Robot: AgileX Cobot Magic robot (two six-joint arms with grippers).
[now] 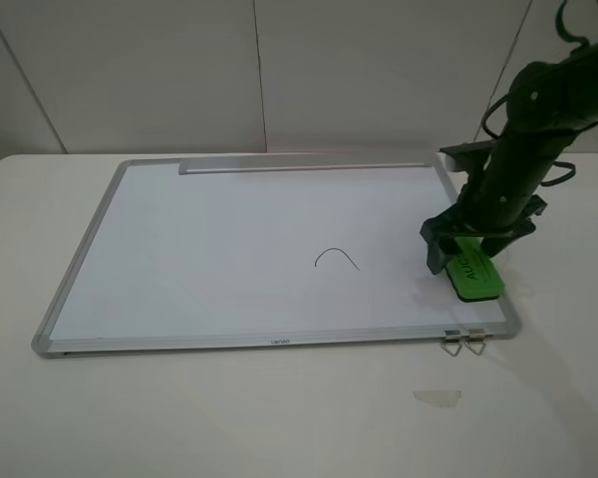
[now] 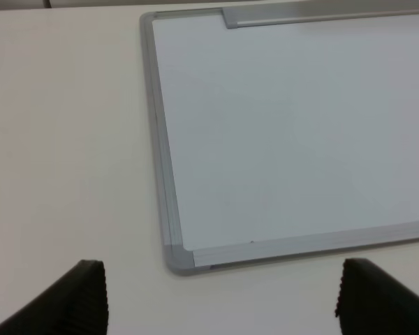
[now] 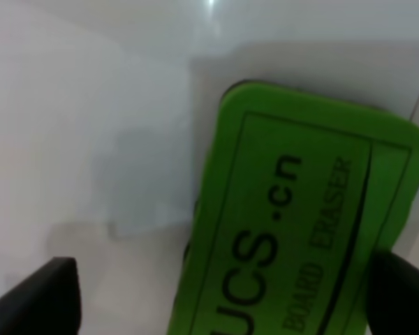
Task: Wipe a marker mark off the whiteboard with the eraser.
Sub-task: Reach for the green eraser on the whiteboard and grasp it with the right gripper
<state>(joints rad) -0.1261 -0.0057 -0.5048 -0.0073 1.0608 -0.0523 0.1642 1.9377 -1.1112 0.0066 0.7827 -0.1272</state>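
Bright green eraser (image 1: 475,277), dark lettering, lower right of frame — right gripper (image 1: 465,257) jaws wide astride it, seemingly unclamped.

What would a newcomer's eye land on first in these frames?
The bright green eraser stands out, lying by the near right corner of the whiteboard in the high view. The dark right gripper is open and straddles it. Next is the lone arched marker mark near the board's middle, not yet wiped.

1 whiteboard (image 1: 229,229), 1 marker mark (image 1: 337,257), 1 eraser (image 1: 474,276), 2 metal clips (image 1: 463,344), 1 tape scrap (image 1: 437,396), 1 tabletop (image 1: 179,418).
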